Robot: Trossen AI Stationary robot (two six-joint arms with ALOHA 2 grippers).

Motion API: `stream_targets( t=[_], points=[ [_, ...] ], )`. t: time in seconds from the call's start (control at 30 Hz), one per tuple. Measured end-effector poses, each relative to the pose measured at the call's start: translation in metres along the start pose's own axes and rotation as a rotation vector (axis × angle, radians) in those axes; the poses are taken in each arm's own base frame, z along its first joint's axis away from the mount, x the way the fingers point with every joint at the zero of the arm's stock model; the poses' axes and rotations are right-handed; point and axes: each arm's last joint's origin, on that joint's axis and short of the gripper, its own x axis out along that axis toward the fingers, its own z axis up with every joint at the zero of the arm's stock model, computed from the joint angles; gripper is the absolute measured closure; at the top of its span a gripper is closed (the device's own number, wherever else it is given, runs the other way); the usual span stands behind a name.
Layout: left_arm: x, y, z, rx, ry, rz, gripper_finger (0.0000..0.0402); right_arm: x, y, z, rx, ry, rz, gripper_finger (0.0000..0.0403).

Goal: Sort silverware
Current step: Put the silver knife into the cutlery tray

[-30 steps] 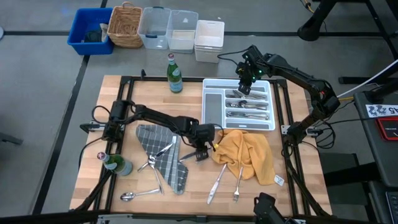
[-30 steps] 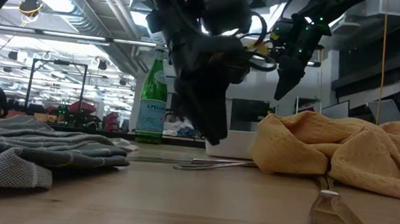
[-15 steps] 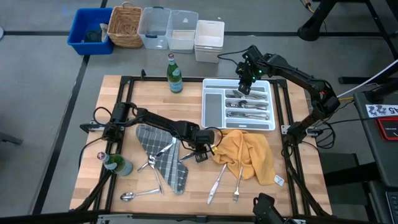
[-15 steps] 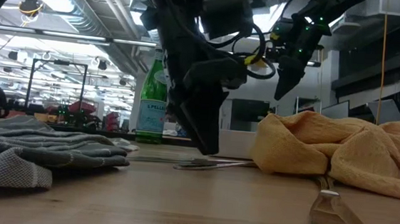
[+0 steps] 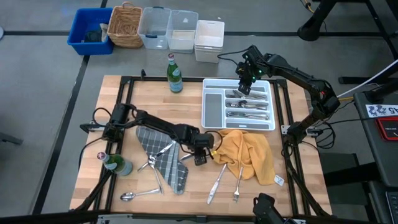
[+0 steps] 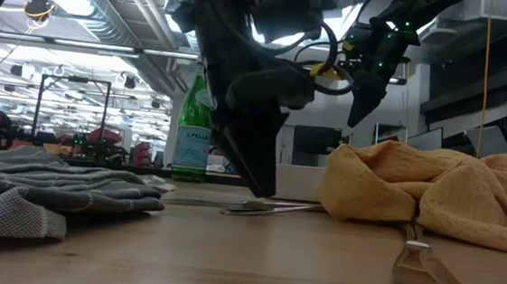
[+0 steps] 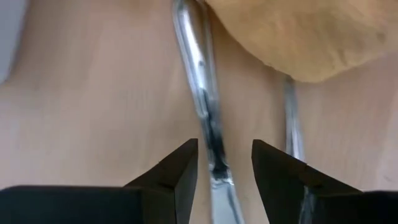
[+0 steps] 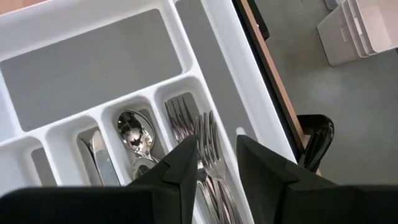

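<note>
My left gripper (image 5: 200,155) stands open, low over the table by the left edge of the yellow cloth (image 5: 249,152). Its fingers straddle the handle of one piece of silverware (image 7: 202,106), which lies flat with its far end under the cloth. I see no touch. A second handle (image 7: 291,124) lies beside it. My right gripper (image 5: 244,87) hangs open above the white tray (image 5: 214,109), over the forks (image 8: 208,134) and a spoon (image 8: 134,134) lying in its compartments. More silverware lies on the table (image 5: 217,180) and on the grey cloth (image 5: 163,149).
A grey checked cloth (image 5: 165,165) lies left of my left gripper, a spoon (image 5: 134,195) near the front edge. Green bottles stand at the far middle (image 5: 175,73) and front left (image 5: 118,165). Bins and a basket (image 5: 124,25) stand beyond the table.
My left gripper has shifted a little toward the table's left, sunk slightly toward the handle on the table and turned somewhat. Its fingers stay apart. My right gripper has kept still over the tray.
</note>
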Motion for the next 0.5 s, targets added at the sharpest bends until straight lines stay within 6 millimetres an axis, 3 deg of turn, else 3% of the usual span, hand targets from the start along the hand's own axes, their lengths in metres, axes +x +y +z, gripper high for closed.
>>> stream_targets(
  t=[0.5],
  points=[
    [0.0004, 0.0022, -0.0037, -0.008, 0.051, -0.009, 0.0281, 0.0, 0.0001, 0.0, 0.002, 0.0, 0.001, 0.0288]
  ],
)
